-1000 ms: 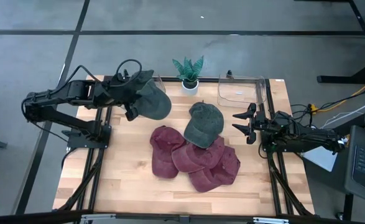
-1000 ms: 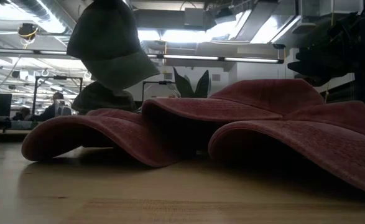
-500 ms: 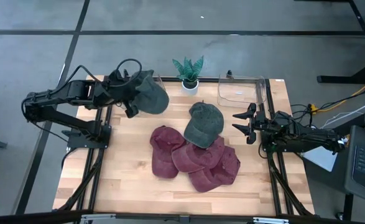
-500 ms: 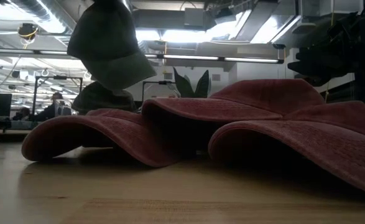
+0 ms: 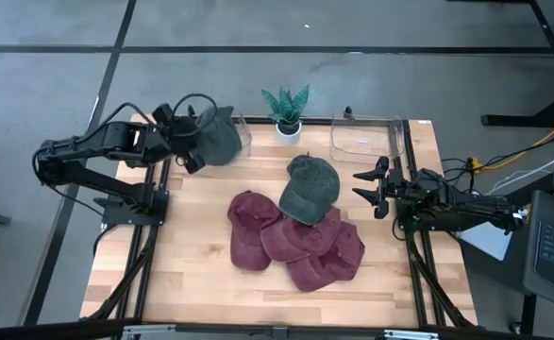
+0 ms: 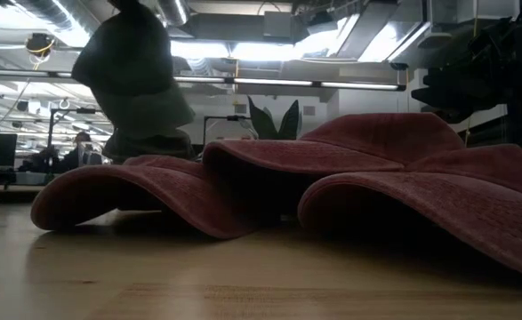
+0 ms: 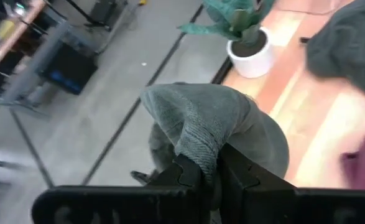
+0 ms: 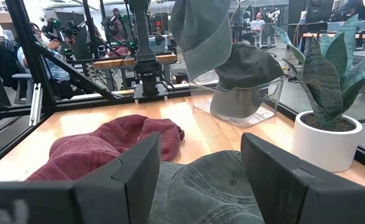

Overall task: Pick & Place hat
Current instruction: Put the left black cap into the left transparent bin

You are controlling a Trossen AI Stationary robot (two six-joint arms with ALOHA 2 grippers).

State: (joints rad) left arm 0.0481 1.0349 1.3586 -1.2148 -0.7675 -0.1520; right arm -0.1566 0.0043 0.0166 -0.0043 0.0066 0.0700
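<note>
At far left, our left gripper [image 5: 193, 144] is pinching the grey-green fabric cap [image 5: 217, 141], carrying it further toward the table's back-left corner than a moment ago. Our right gripper [image 5: 368, 187] is waiting part open at the right.

Your left gripper [image 5: 193, 142] is raised, fingers clamped on the hat [image 5: 218, 139]. Your right gripper [image 5: 363, 187] waits part open at the table's right side.

The wooden table [image 5: 201, 274] carries a heap of red hats [image 5: 291, 244] at its centre, topped by a green hat [image 5: 310, 187]. A potted plant [image 5: 287, 110] stands at twelve o'clock, a clear bin [image 5: 363, 138] at one o'clock.
</note>
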